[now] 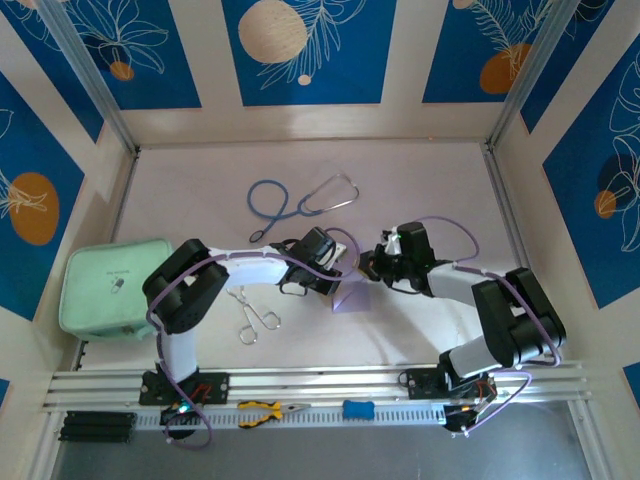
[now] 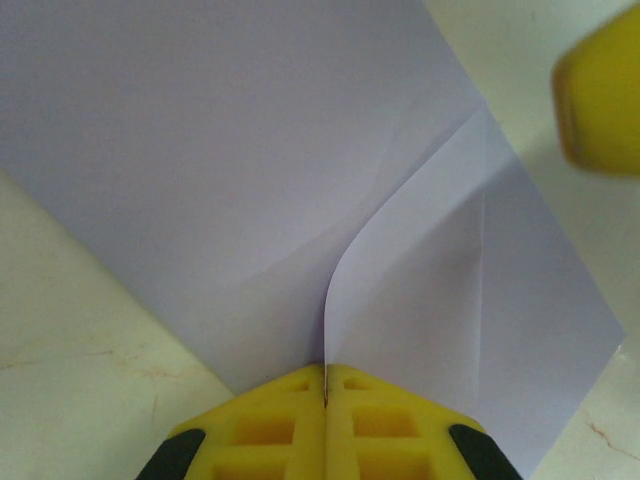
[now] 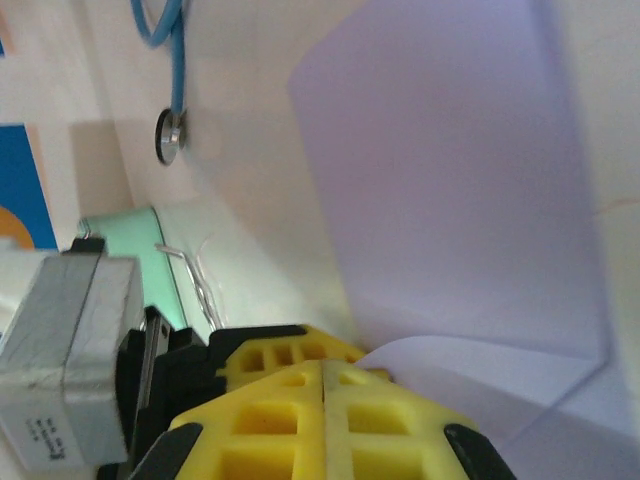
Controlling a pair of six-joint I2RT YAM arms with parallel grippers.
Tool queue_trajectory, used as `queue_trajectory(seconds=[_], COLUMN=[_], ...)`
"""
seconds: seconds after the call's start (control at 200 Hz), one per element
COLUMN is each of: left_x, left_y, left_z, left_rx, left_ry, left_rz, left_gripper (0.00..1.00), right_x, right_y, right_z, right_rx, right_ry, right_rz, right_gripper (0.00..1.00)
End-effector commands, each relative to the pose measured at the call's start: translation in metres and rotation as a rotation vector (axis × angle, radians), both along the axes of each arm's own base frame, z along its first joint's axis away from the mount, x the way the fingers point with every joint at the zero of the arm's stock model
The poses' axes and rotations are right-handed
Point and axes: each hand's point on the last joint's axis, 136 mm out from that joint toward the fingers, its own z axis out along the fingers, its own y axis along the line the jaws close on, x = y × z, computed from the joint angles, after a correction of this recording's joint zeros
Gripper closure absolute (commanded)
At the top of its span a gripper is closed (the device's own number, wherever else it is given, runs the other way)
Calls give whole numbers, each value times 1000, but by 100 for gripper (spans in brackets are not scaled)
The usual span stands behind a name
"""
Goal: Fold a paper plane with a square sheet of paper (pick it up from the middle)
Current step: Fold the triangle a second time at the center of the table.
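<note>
Square sheet of paper (image 1: 352,298) sits part-folded on the table (image 1: 430,190), right between our arms. Our left gripper (image 2: 325,378) is clamped tight on its left edge, crease running off toward twelve o'clock. Right gripper (image 3: 325,368), closed too, sits at the sheet's one o'clock; whether it pinches paper, we can't tell.

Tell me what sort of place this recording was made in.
Probably a robot test booth rather than a real workplace: a pale table boxed in by blue patterned wall panels, two arms bolted to a metal rail at its near edge, and loose props such as a stethoscope and forceps.
</note>
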Motion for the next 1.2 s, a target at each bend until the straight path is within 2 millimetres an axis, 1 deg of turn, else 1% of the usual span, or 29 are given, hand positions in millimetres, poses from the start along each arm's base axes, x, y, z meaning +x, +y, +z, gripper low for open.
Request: queue_trajectory(seconds=[0.0,0.11,0.2,0.255,0.425,0.52,0.605,0.675,0.795,0.895,0.94,1.04,1.07,1.15,1.195], left_x=[-6,-6,-6,-6,-5,-4,-2,1,11,13,12,3,-1,-16,-26], left_y=[20,20,20,20,18,17,15,13,13,13,14,10,7,-4,-12], left_z=[-21,-21,-21,-21,-19,-18,-13,-2,22,43,50,64,68,77,82], left_rx=[97,97,98,98,94,93,84,68,48,24,7,-54,-81,-166,-215], left_ry=[42,42,43,41,38,37,31,16,-27,-47,-47,-23,-12,35,73], left_rz=[6,7,7,7,8,7,11,21,62,88,100,89,76,22,-25], left_gripper=[99,99,98,99,99,99,98,94,78,65,63,65,69,83,88], right_x=[-19,-19,-17,-16,-20,-26,-32,-36,-37,-36,-36,-35,-36,-36,-36], right_y=[-4,4,5,4,1,-4,-10,-14,-15,-15,-16,-15,-15,-16,-16], right_z=[-24,-25,-26,-30,-49,-62,-72,-77,-77,-76,-76,-75,-76,-75,-76], right_rx=[-51,-9,-6,-21,-61,-92,-125,-138,-136,-139,-140,-142,-143,-145,-147], right_ry=[82,72,70,76,124,151,172,182,181,177,178,180,183,184,187], right_rz=[22,43,48,47,35,26,18,9,4,4,3,4,3,-1,0], right_gripper=[97,98,98,98,99,99,100,100,100,100,100,100,100,100,100])
